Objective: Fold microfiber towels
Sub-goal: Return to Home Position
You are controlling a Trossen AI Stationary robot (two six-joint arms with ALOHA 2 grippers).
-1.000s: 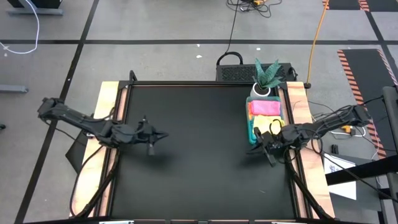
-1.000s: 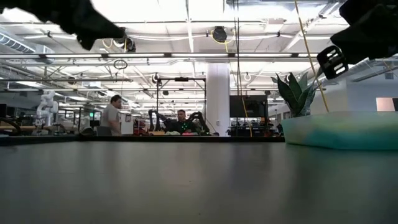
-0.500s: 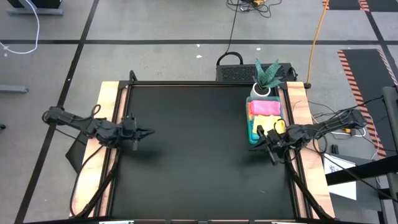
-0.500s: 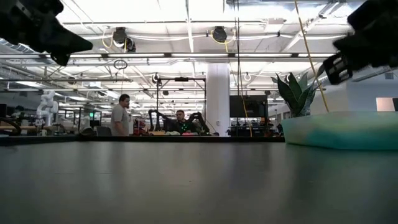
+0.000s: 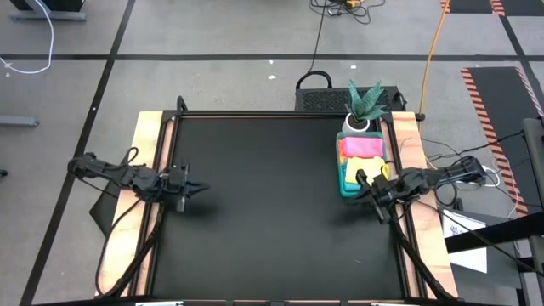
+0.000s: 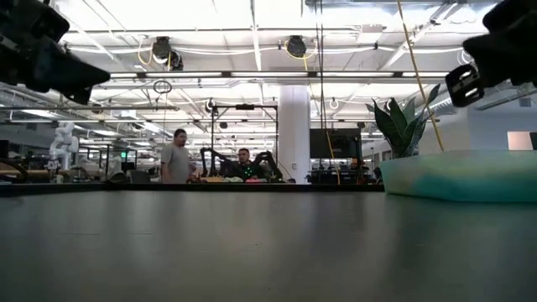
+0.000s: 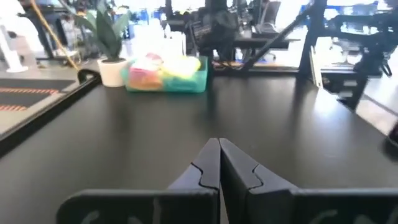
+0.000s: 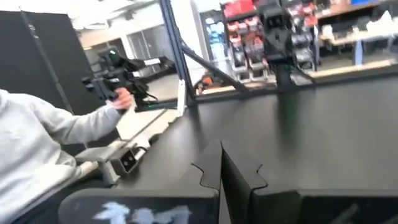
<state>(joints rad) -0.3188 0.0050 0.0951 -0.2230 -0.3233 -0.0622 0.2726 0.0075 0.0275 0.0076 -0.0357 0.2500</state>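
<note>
Towels [image 5: 362, 147] untouched; left hand [image 7: 219, 144], right hand [image 8: 221, 147] shut

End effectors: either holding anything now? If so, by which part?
Nothing held. The left end effector and right end effector are both shut and empty above the table; the towels lie in the tray.

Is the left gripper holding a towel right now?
No, the left gripper is shut with nothing between its jaws, and the towels lie farther off in the green tray.
</note>
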